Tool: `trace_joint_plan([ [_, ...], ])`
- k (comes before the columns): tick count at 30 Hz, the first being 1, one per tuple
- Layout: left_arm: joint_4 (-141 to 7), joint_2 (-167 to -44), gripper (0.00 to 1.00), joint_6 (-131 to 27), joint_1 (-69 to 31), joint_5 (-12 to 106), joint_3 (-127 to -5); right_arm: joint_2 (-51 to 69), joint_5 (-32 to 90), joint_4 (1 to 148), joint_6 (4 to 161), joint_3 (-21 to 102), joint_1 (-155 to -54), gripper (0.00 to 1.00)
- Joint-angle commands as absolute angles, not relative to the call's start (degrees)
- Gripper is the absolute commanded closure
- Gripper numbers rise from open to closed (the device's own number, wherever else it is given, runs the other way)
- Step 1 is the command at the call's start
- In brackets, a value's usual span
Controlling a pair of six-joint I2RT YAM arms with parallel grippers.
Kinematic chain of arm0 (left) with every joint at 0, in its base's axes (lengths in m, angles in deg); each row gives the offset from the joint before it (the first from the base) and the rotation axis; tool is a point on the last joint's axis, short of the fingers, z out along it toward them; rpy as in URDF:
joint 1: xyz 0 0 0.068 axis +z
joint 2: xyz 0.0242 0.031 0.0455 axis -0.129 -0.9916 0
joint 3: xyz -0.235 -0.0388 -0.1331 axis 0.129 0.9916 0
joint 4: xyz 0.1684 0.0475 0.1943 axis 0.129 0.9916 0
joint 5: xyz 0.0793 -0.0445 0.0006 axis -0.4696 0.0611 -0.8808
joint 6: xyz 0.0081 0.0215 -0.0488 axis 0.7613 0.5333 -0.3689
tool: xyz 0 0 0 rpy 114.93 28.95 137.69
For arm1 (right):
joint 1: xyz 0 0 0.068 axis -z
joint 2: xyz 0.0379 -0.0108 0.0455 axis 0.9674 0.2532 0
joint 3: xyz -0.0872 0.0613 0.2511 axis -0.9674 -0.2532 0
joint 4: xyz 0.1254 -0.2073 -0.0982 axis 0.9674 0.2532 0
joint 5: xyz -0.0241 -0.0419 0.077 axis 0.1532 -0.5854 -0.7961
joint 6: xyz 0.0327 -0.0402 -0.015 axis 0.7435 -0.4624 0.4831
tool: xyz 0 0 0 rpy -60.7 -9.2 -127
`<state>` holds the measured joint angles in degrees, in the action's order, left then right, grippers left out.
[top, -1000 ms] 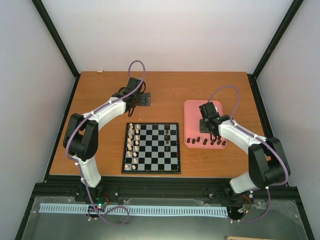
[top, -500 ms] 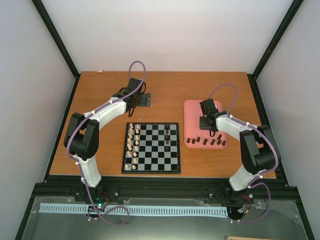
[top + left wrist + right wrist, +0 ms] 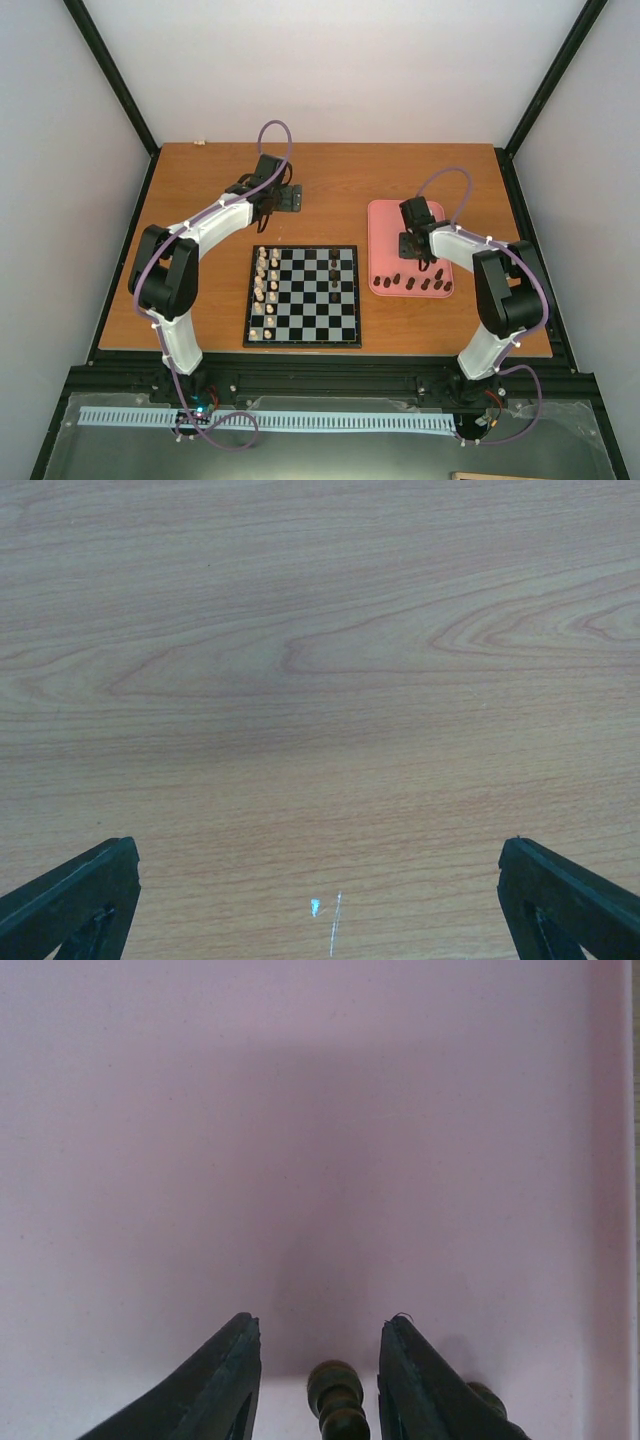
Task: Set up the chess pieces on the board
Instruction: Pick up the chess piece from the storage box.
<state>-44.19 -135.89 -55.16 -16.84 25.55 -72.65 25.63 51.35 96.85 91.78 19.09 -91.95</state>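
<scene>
The pink tray (image 3: 388,214) holds a row of dark chess pieces (image 3: 408,283) along its near edge. My right gripper (image 3: 422,258) hangs over that tray, its jaws drawn in around one dark chess piece (image 3: 337,1392). The piece's rounded head sits just behind the fingertips and its body runs out of frame; another piece (image 3: 488,1398) lies outside the right finger. A few dark pieces (image 3: 334,270) stand on the board (image 3: 303,344). My left gripper (image 3: 318,850) is open over bare wood behind the board, holding nothing.
Cream pieces (image 3: 265,285) fill the board's left columns. The tray's right rim (image 3: 632,1160) is close to the right gripper (image 3: 321,1322).
The right arm moved, lowering its gripper to the pieces in the tray, and its jaws narrowed. The left arm has not moved.
</scene>
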Motion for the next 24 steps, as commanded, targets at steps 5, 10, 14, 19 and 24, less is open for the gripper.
trace_joint_plan([
  [5,-43.77,-136.83,0.00,-55.46,-16.56,25.13,-75.39,26.94,50.94,95.98,91.77,20.66,-91.05,0.82],
  [10,-43.77,-136.88,0.00,-55.53,-16.49,25.13,-75.38,26.55,51.25,96.58,92.08,20.41,-90.97,0.84],
  [14,-43.74,-136.71,0.00,-55.50,-16.53,25.13,-75.30,26.27,50.58,96.01,92.12,19.83,-91.03,0.89],
  [19,-43.73,-136.44,0.00,-55.54,-16.51,25.04,-75.13,25.47,49.52,96.04,92.43,19.80,-91.01,0.97],
  [24,-43.66,-136.26,0.00,-55.62,-16.51,25.07,-74.98,22.11,48.32,96.06,92.63,19.41,-91.06,0.96],
])
